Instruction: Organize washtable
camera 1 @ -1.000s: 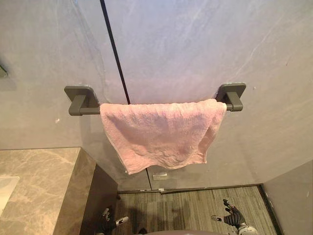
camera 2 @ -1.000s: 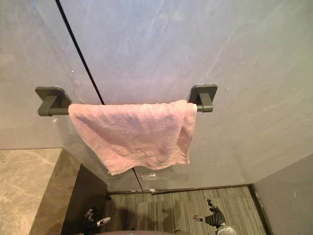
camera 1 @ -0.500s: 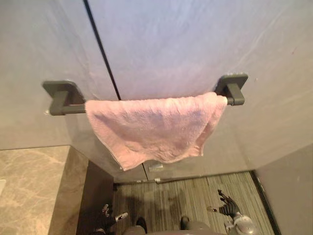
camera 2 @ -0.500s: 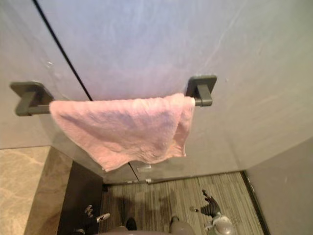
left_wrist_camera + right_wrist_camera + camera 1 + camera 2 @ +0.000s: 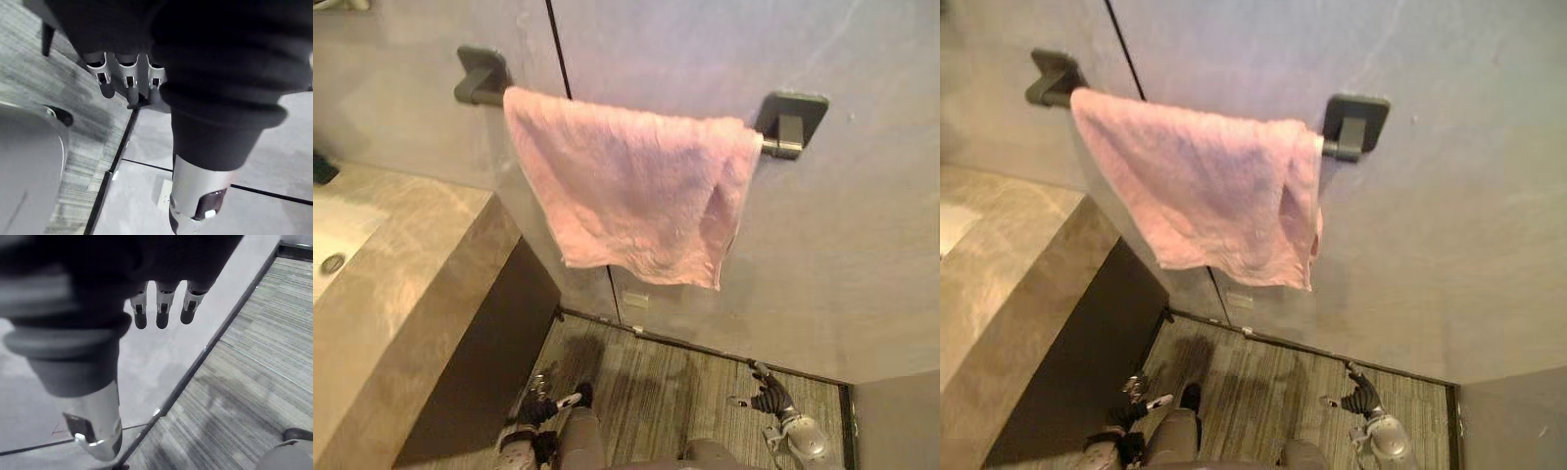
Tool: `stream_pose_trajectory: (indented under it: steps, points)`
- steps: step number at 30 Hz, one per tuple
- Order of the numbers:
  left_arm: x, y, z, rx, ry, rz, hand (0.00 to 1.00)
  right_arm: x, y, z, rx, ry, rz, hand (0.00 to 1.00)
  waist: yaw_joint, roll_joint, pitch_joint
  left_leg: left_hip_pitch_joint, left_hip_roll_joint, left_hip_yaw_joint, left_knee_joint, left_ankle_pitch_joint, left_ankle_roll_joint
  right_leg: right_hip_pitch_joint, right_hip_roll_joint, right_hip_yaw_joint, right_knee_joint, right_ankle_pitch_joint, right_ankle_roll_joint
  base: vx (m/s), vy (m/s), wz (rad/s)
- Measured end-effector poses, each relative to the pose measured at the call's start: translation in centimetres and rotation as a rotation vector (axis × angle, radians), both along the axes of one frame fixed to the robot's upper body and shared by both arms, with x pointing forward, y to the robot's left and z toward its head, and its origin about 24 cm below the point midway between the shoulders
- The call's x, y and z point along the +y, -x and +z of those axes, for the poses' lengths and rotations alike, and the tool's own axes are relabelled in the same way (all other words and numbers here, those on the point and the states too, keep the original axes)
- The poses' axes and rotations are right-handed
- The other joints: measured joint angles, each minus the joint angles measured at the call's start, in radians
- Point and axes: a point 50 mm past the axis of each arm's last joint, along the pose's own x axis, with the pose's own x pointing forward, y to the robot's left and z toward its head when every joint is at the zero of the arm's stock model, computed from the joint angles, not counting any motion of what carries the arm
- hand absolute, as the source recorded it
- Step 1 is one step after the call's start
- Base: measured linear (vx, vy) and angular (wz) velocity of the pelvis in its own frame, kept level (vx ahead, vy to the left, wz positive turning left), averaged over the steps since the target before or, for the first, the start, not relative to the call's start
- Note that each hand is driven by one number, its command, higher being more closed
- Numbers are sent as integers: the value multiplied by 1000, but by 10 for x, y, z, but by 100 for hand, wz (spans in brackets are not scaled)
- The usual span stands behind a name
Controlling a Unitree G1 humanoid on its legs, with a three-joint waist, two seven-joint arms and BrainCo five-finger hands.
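Note:
A pink towel (image 5: pixel 631 196) hangs folded over a dark grey wall rail (image 5: pixel 783 132), its lower edge slanting down to the right. The beige stone washtable (image 5: pixel 401 284) stands at the left with a white sink (image 5: pixel 333 245) set into it. My left hand (image 5: pixel 540 397) hangs low beside the counter's dark side, fingers relaxed and empty. My right hand (image 5: pixel 766 397) hangs low at the right over the floor, fingers spread and holding nothing. Both hands are far below the towel.
Grey wall panels with a black seam (image 5: pixel 558 49) sit behind the rail. A striped grey floor (image 5: pixel 685 382) lies below. The counter's dark side panel (image 5: pixel 489 362) stands close to my left hand. A grey wall corner (image 5: pixel 901 421) closes the right side.
The camera has swung left and down: the towel and rail sit higher and tilted, and more of the washtable and its sink has come into sight. Both hands stay low and empty.

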Motion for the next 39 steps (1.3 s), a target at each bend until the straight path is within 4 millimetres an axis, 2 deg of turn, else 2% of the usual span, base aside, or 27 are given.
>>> stream_pose_trajectory:
  steps: [1,3,4,6,7,8,9,10,11,12,13,15,17,21,25,27,28,29,30,31,33,34,35,36,37,38,39]
  points:
    - [-1,-2,0,-5,13,9,0,-3,1,0,7,7,-6,0,-5,-6,10,1,0,23,-8,-5,-1,-1,-2,-37,-3,14,-24,-334,-217,112]
    - [0,2,-1,6,22,23,0,-7,1,-1,7,14,-27,0,-3,-15,15,-6,-32,106,103,-77,6,-12,-33,-102,-8,32,-49,-275,-166,97]
    - [0,1,-1,5,24,27,0,-9,0,1,0,23,-44,0,-18,-29,20,-12,-61,173,222,-170,55,-26,-66,-138,-23,60,-52,-292,-126,94]
    - [-1,0,-1,-1,29,26,0,-8,-1,1,-2,20,-44,0,-27,-26,18,12,-62,251,346,-269,71,-29,-89,-188,-80,113,-53,-278,-69,93]
    - [-1,-4,0,-10,31,25,0,-6,1,-1,6,14,-41,0,-26,-18,13,65,-49,295,396,-339,80,-18,-97,-223,-129,153,-52,-200,11,100]
    - [-1,-7,1,-19,41,34,0,-4,4,-4,17,5,-47,0,-29,-11,10,130,-34,331,395,-382,84,-7,-100,-259,-165,180,-50,-186,40,97]
    - [-1,-8,2,-25,42,34,0,-3,5,-5,24,0,-53,0,-33,-10,9,172,-30,352,368,-396,79,-1,-103,-279,-184,191,-48,-188,85,115]
    - [-2,-12,3,-34,44,31,0,-2,7,-7,27,-17,-83,0,-55,-2,3,274,-27,394,245,-393,77,16,-104,-326,-223,215,-34,-220,134,124]
    - [-5,-13,3,-36,49,19,0,-4,7,-7,20,-23,-119,0,-74,22,-15,359,-30,416,69,-354,34,17,-91,-363,-261,239,-20,-219,163,123]
    - [-6,-15,3,-39,50,15,0,-6,7,-6,14,-25,-134,0,-81,46,-30,386,-33,413,-22,-338,25,12,-80,-376,-282,252,-12,-194,212,86]
    - [-4,-19,5,-48,42,7,0,-5,7,-8,19,-32,-150,0,-80,60,-38,392,-31,405,-93,-336,29,6,-64,-394,-315,283,-5,-180,207,44]
    - [7,-17,5,-31,7,0,0,6,9,-14,40,-71,-166,0,-73,32,-46,370,-37,397,-67,-342,45,33,-62,-395,-387,346,9,-141,124,11]
    - [13,-10,3,-8,-11,-1,0,12,10,-16,43,-83,-169,0,-76,22,-55,369,-54,405,-51,-349,58,59,-67,-378,-430,382,16,-147,83,-11]
    - [15,-5,0,15,-24,-9,0,12,14,-18,63,-79,-167,0,-76,29,-66,372,-74,423,-54,-342,70,73,-76,-356,-485,435,23,-115,84,-15]
    - [15,-1,-2,35,-31,-18,0,13,22,-25,105,-82,-173,0,-74,32,-69,364,-85,410,-56,-332,79,81,-74,-365,-513,457,20,-66,15,6]
    - [15,0,-3,40,-30,-16,0,13,23,-25,108,-81,-173,0,-74,21,-55,343,-87,382,-54,-319,82,76,-82,-392,-512,457,20,-44,-3,39]
    - [16,0,-3,38,-31,-13,0,12,20,-24,101,-79,-169,0,-72,31,-49,315,-87,362,-33,-317,82,66,-92,-416,-503,457,20,-102,20,61]
    - [16,1,-3,37,-26,0,0,11,17,-22,94,-71,-159,0,-71,18,-38,262,-86,346,2,-316,82,38,-104,-448,-486,456,18,-105,30,64]
    - [16,0,-2,34,-25,1,0,9,16,-22,93,-67,-158,0,-69,25,-40,241,-85,344,14,-311,81,26,-114,-463,-477,455,17,-116,48,77]
    - [15,0,-2,28,-19,3,0,6,13,-21,88,-58,-159,0,-68,9,-24,218,-78,380,32,-312,73,16,-141,-505,-467,454,13,-70,63,90]
    - [14,0,-2,29,-16,5,0,3,12,-20,90,-48,-156,0,-71,3,-21,212,-37,508,80,-323,90,19,-179,-557,-450,452,12,-39,138,94]
    - [14,1,-2,31,-16,6,0,1,12,-19,88,-41,-155,0,-77,-7,-15,230,0,602,106,-326,95,32,-211,-594,-443,454,24,-12,261,103]
    - [13,0,-2,29,-14,5,0,-3,14,-19,93,-29,-155,0,-85,-6,-16,254,40,690,109,-326,95,43,-241,-632,-434,457,47,-20,275,111]
    - [13,-2,-2,25,-12,5,0,-5,16,-19,98,-21,-155,0,-89,0,-19,258,59,723,103,-324,92,44,-253,-649,-430,458,60,-67,342,113]
    - [9,-7,-1,11,-4,3,0,-11,21,-19,109,-3,-156,0,-95,32,-38,266,100,763,75,-297,64,45,-258,-691,-431,468,80,-46,386,116]
    - [11,-13,1,-1,-11,-2,0,-9,23,-22,125,-14,-170,0,-104,19,-38,261,55,756,47,-271,62,63,-294,-725,-439,490,105,-37,384,110]
    - [13,-15,4,-14,-20,-7,0,-5,25,-24,130,-27,-166,0,-103,3,-39,261,28,744,30,-272,66,69,-313,-732,-449,503,116,-4,370,98]
